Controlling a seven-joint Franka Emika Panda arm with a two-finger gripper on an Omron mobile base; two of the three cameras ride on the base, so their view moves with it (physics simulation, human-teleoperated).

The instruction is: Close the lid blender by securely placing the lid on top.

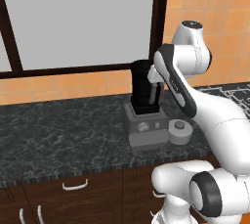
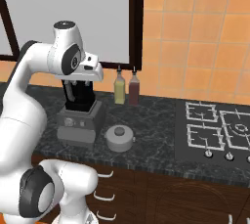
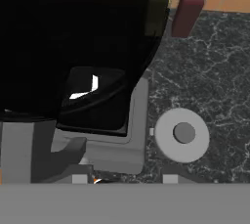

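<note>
Lid point(image 3: 181, 135) sits on the counter point(image 3: 215, 86) lower right of frame, just beside the blender point(image 3: 73, 47) base, so nothing's done. You can't tell the gripper's finger state; it hovers above the jar.

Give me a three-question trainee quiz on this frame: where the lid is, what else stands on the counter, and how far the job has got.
1. True or false: the lid already sits on the blender.
2. Multiple choice: in the right base view, what stands on the counter by the tiled wall, beyond the lid? A) two bottles B) a kettle C) a stack of plates
3. Fill in: seen from the hand view, the lid lies flat on the counter beside the blender's grey ____.

Key
1. False: it rests on the counter next to the blender, and the jar top is open.
2. A: one yellowish, one dark red.
3. base.
</note>
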